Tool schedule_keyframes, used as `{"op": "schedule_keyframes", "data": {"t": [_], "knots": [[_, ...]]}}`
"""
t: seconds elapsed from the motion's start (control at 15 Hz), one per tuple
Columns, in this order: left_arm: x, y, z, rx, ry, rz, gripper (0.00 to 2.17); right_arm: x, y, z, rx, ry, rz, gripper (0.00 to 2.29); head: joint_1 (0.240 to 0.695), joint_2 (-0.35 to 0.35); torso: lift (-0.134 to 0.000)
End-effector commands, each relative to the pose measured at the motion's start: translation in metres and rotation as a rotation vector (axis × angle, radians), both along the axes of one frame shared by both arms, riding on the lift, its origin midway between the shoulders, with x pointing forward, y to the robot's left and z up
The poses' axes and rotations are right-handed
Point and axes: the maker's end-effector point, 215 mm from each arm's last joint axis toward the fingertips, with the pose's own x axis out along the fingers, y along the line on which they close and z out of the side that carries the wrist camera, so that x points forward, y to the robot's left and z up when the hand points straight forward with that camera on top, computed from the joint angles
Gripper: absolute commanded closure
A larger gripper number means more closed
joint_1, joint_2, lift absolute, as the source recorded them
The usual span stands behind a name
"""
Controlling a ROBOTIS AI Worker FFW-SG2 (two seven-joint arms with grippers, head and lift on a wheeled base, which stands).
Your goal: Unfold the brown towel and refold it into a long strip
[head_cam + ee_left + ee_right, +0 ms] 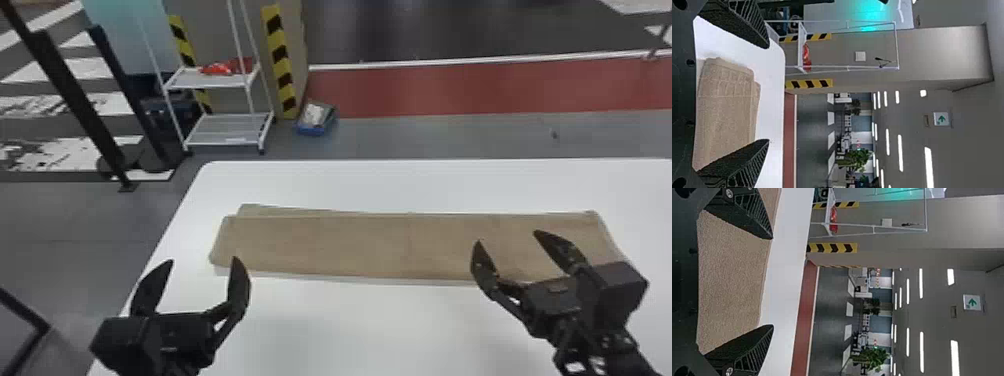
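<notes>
The towel (375,245) lies in a long strip across the bench (400,325), mid-frame in the head view. The left hand (196,267), lower left, and the right hand (517,245), lower right, are both released, fingers apart.

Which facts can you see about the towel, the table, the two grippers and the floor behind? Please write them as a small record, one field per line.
towel: brown towel, folded as a long strip lying left to right
towel layers: uneven at the far left edge, where a lower layer sticks out
table: white table, under the towel
left gripper: left gripper, fingers open, near the strip's left end
right gripper: right gripper, fingers open, at the strip's right part
floor behind: white rack
</notes>
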Motion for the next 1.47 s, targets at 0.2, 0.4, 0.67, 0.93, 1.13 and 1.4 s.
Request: {"op": "schedule_keyframes", "data": {"t": [0.2, 0.4, 0.67, 0.93, 1.13, 1.4], "knots": [[-0.002, 0.017, -0.003, 0.001, 0.034, 0.03, 0.02, -0.004, -0.004, -0.008, -0.009, 0.066, -0.007, 0.08, 0.695, 0.184, -0.103], [-0.002, 0.019, -0.003, -0.005, 0.031, 0.035, 0.02, -0.006, -0.002, -0.009, -0.002, 0.076, 0.001, 0.08, 0.695, 0.192, -0.103], [-0.004, 0.024, -0.003, -0.006, 0.033, 0.043, 0.02, -0.008, 0.004, -0.007, 0.007, 0.071, 0.039, 0.08, 0.695, 0.206, -0.103], [-0.004, 0.023, -0.004, -0.007, 0.035, 0.042, 0.02, -0.009, 0.003, -0.007, 0.007, 0.073, 0.038, 0.08, 0.695, 0.212, -0.103], [-0.005, 0.025, -0.005, -0.005, 0.036, 0.043, 0.02, -0.01, 0.002, -0.008, 0.007, 0.073, 0.035, 0.08, 0.695, 0.211, -0.103], [-0.005, 0.023, -0.005, -0.009, 0.038, 0.036, 0.02, -0.011, 0.003, -0.008, 0.007, 0.071, 0.035, 0.08, 0.695, 0.211, -0.103]]}}
